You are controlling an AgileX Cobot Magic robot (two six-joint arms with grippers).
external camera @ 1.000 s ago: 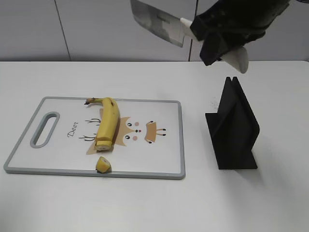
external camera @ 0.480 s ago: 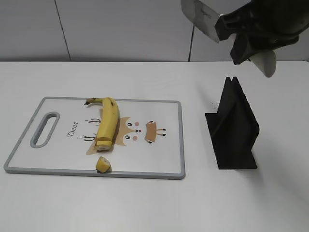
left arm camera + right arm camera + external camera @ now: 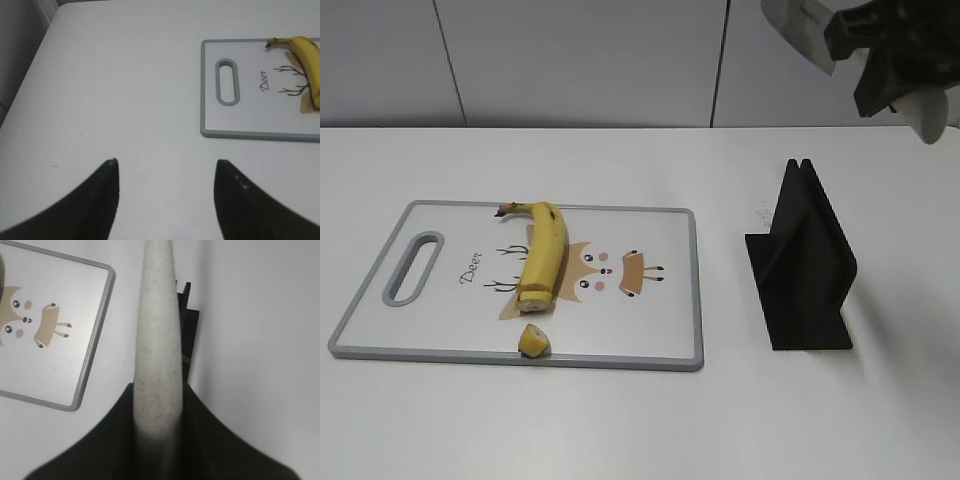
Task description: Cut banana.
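Returning the knife appears to be the step in hand: one slice is already off, and the tool is carried away from the board.

Worktop (image 3: 620,430): white, bearing all items.

Cutting board (image 3: 650,350): lower left of the frame. The banana (image 3: 542,255) lies on it, cut end toward the small end piece (image 3: 533,341), just apart.

Knife stand (image 3: 805,265): right of centre, empty.

Right gripper (image 3: 880,45): upper right corner, jaws pinching the knife (image 3: 156,340) by its handle. Next move calls for lining the blade over the stand's slot.

Left gripper (image 3: 165,185): jaws spread, idle, near the board's handle end.

Compared with earlier frames, the knife has travelled rightward from above the board; the banana is unmoved.
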